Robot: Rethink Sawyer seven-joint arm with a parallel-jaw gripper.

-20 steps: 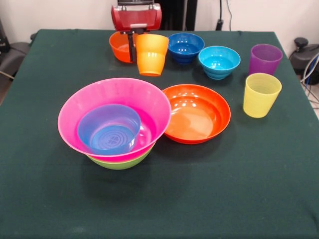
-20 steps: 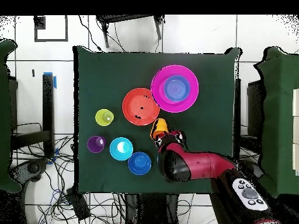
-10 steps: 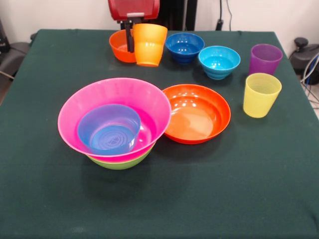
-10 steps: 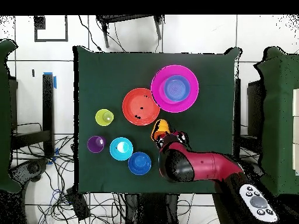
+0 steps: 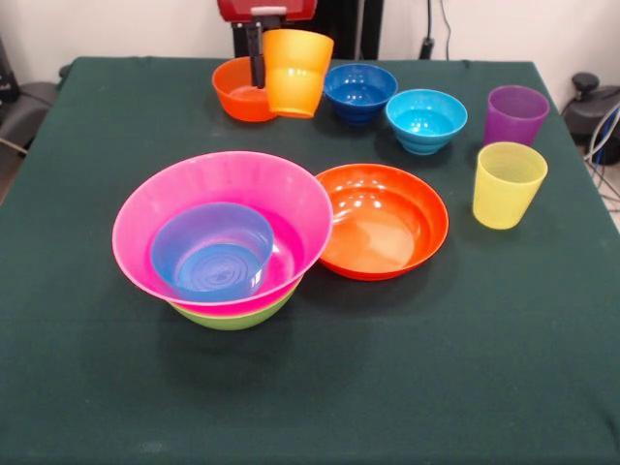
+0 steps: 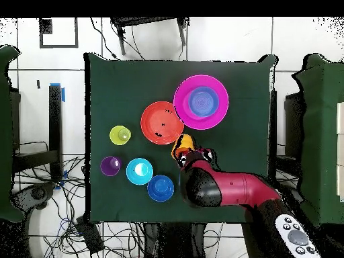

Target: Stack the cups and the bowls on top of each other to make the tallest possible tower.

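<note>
Here the robot's hand point(image 5: 260, 44) holds the orange cup point(image 5: 294, 72) by its rim, one dark finger down inside the cup wall, lifted clear of the green bench point(image 5: 310, 387) and hanging in front of a small orange bowl point(image 5: 235, 90). Take the big pink bowl point(image 5: 222, 225) as the landmark: it sits nested in a lime green bowl point(image 5: 232, 315), with a small blue bowl point(image 5: 212, 249) resting inside it, and together these form the tower. The held cup is well behind the pink bowl. Touching the pink bowl's right edge lies a shallow orange bowl point(image 5: 381, 220). Farther right stand a yellow cup point(image 5: 508, 184) and, behind it, a purple cup point(image 5: 514, 114). Behind the shallow bowl sit a dark blue bowl point(image 5: 359, 92) and a cyan bowl point(image 5: 425, 120). The cup probably goes to the tower next. Risks: the rim-only pinch may let the cup swing or slip in transit, and setting it off-centre in the rounded blue bowl could leave it leaning or toppling.
</note>
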